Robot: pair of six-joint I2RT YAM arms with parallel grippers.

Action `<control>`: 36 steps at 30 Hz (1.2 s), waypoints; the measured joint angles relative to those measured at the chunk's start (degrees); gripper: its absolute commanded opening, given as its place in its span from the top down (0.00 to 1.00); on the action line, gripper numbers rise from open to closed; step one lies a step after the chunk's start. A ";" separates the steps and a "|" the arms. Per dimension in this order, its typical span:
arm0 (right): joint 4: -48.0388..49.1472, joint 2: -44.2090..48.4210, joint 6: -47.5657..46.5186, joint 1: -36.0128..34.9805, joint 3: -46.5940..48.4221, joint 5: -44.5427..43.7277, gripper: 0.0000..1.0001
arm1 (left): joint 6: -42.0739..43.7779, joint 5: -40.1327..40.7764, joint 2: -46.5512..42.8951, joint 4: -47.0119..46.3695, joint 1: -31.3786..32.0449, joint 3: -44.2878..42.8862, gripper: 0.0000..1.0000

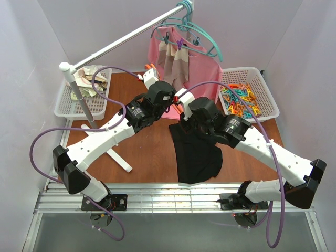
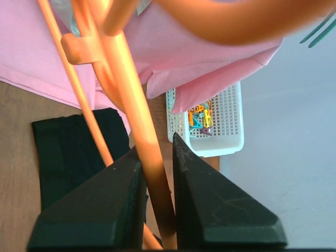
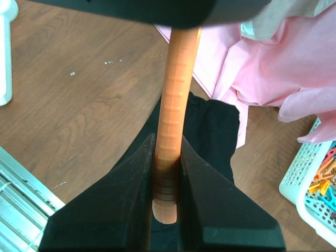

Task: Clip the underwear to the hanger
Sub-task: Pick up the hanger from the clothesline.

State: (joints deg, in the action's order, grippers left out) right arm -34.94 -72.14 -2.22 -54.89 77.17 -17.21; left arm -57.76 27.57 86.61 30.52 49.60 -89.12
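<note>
- Hanger [image 2: 137,113] is pinched in your left gripper [image 2: 156,144], jaws closed on its bar, above the table [image 1: 142,152]
- Your right gripper [image 3: 168,143] clamps it too
- Underwear [image 1: 197,152] lies flat below, nearer your right arm, long axis running toward you

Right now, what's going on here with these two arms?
Both arms are holding the orange hanger above the table. The left fingers are closed on one of its bars and the right fingers on another. The black underwear lies on the table below, not yet clipped on. The clips sit in a white basket on the right.
</note>
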 measured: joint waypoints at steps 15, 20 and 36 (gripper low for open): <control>-2.01 4.17 4.59 -1.22 -7.17 1.20 0.38 | -3.48 -10.84 -8.92 -22.86 -0.26 25.35 1.00; -3.80 12.02 6.01 0.57 -10.25 -2.16 0.37 | 1.46 -15.50 -14.88 -28.37 -1.16 37.86 1.00; 7.19 11.28 19.21 5.99 -20.15 20.15 0.41 | -1.77 -30.93 -22.82 -64.46 -1.49 56.72 1.00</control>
State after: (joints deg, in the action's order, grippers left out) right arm -27.75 -60.86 16.99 -48.90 57.01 2.94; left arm -59.53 -3.36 63.79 -33.93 48.12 -32.40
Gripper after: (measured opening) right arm 0.593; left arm 0.036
